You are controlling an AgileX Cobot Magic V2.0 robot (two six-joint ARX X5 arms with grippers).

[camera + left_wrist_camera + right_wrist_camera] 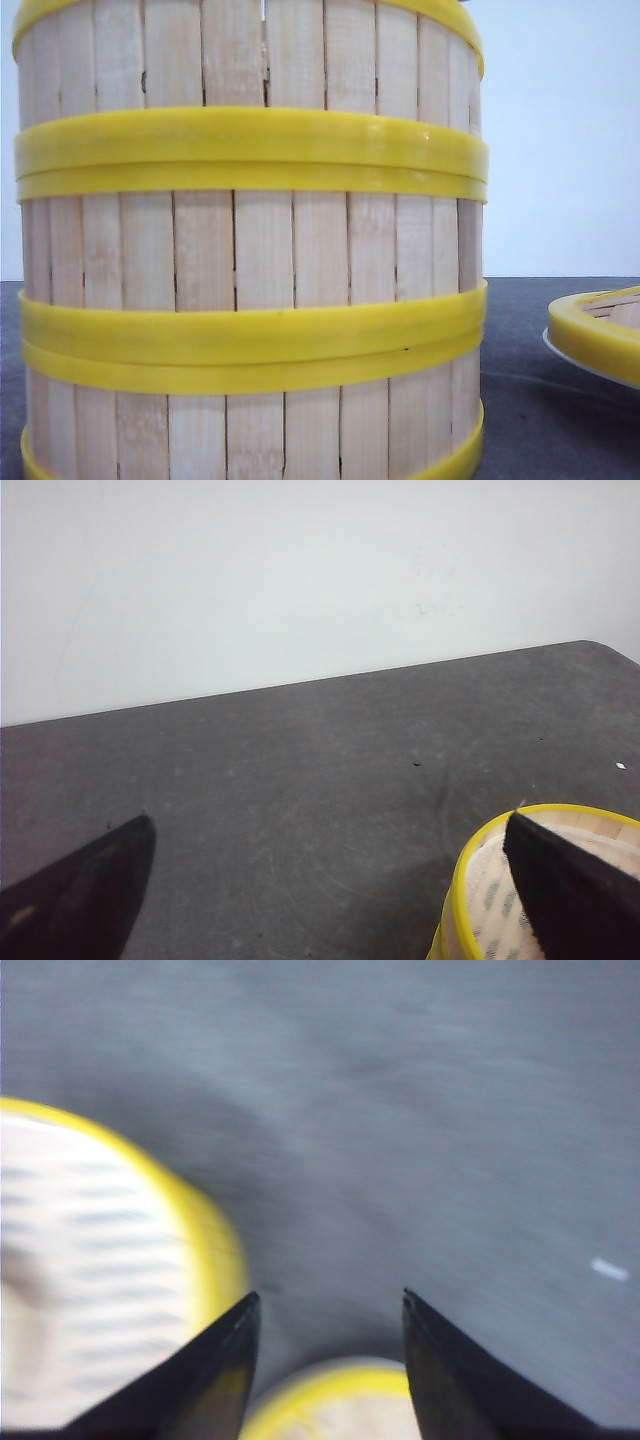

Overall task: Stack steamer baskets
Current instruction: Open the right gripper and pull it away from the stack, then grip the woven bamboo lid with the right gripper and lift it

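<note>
Close against the front camera, a stack of steamer baskets (250, 250) fills the view, with another basket (598, 338) on a white plate (560, 352) at four o'clock on the dark table (540, 410). Only the wrist views show the arms: the left gripper (330, 880), jaws wide apart, has one finger (570, 890) over a basket's yellow rim (460, 880). The blurred right gripper (330, 1360), also apart, hangs above two baskets.

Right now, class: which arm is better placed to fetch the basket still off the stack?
Probably the right: that loose basket lies right of the stack, and the right gripper hangs open over baskets.
</note>
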